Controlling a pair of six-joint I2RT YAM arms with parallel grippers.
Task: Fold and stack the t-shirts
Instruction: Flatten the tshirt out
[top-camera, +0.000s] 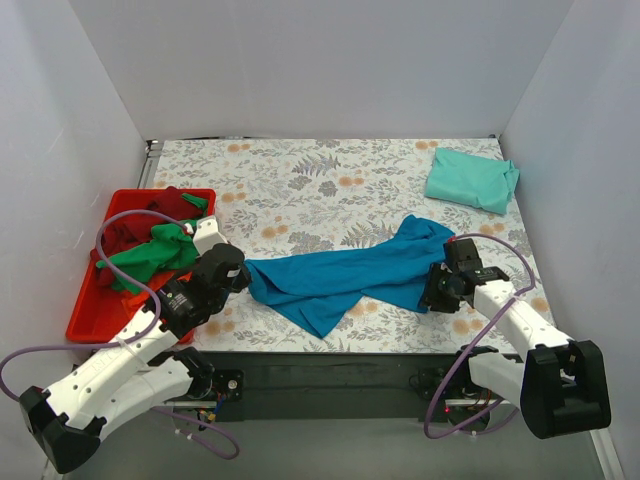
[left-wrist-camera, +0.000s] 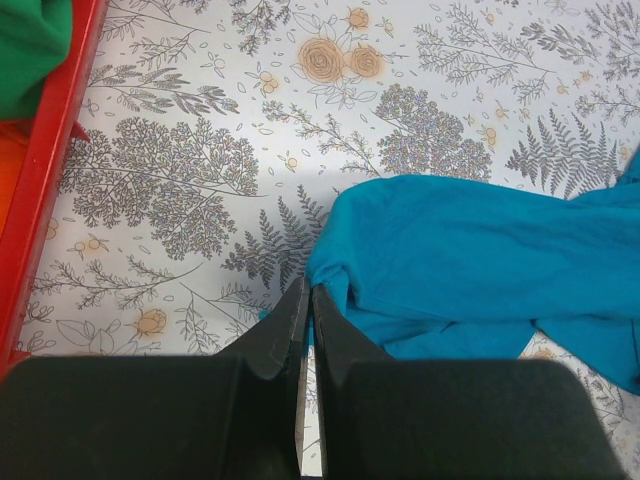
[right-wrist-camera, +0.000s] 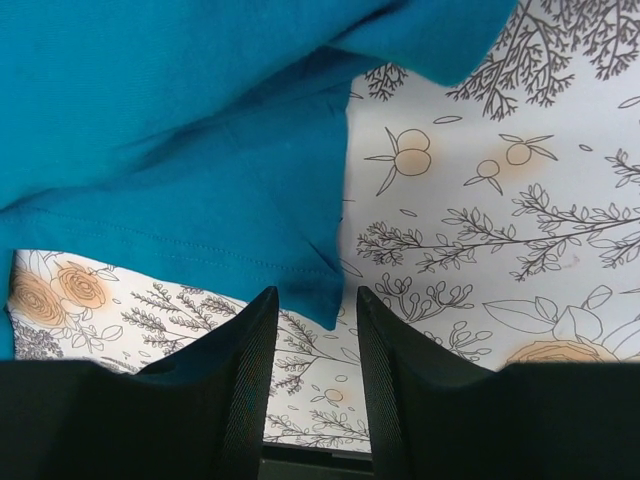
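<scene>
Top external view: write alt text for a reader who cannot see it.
A blue t-shirt lies stretched across a floral table between the left gripper and the right gripper. A folded mint t-shirt sits far right; a red tray at left holds a green t-shirt and a dark red t-shirt.

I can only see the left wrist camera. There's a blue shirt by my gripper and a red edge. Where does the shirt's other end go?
Observer: The blue t-shirt runs across the table to the right gripper, which is open with a corner of the cloth between its fingers.
Operator: What's the red thing?
Observer: A red tray on the table's left side. It holds a bright green t-shirt and also a dark red t-shirt.
Operator: Is any shirt folded yet?
Observer: A pale mint t-shirt looks folded at the far right corner.
</scene>
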